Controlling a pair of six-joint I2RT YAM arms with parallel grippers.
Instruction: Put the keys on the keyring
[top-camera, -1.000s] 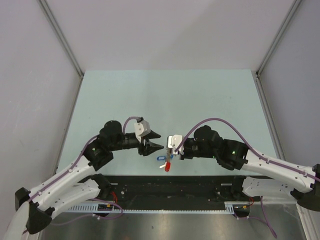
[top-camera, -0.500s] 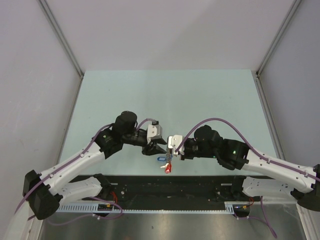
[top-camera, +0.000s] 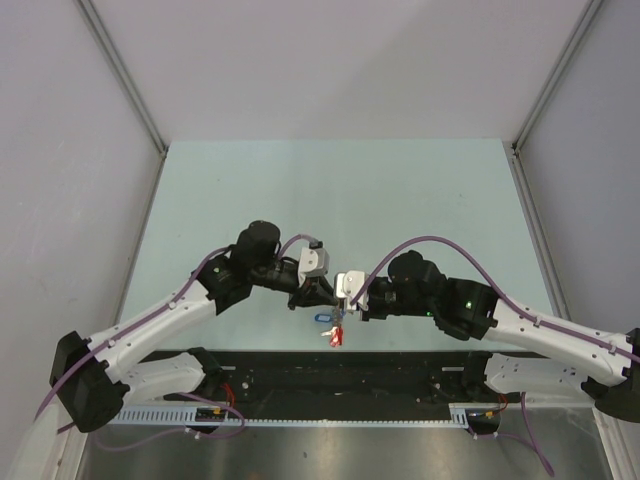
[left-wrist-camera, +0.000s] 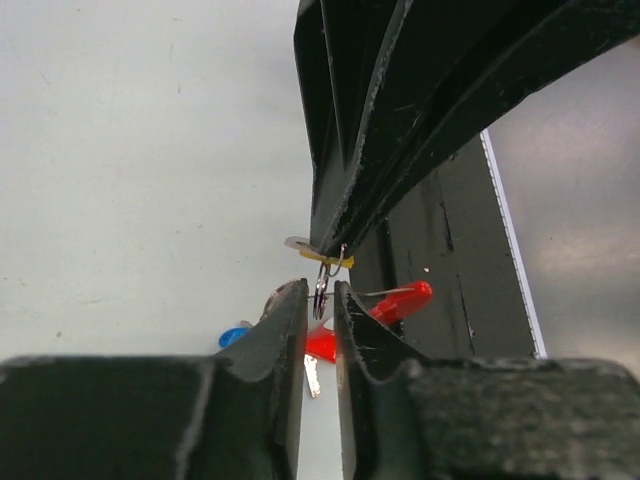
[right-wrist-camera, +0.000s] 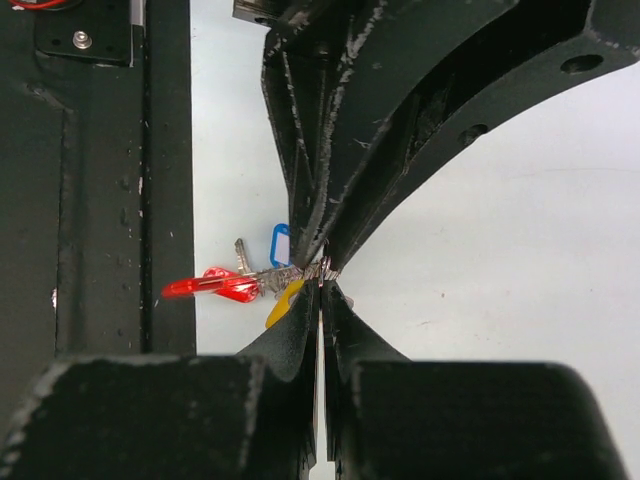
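Scuffed black fingers of the right gripper (right-wrist-camera: 322, 300) pinch the thin metal keyring (right-wrist-camera: 310, 271); the left gripper (left-wrist-camera: 320, 295) flanks its ring, fingers narrowly apart.

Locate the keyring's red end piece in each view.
Top external: red end piece low centre, just below the blue key head.
Left wrist: right of centre at mid height; blue head to its lower left.
Right wrist: left of centre, pointing left; blue head up and right.
Shared landmark: the blue key head, beside the red piece in all three.
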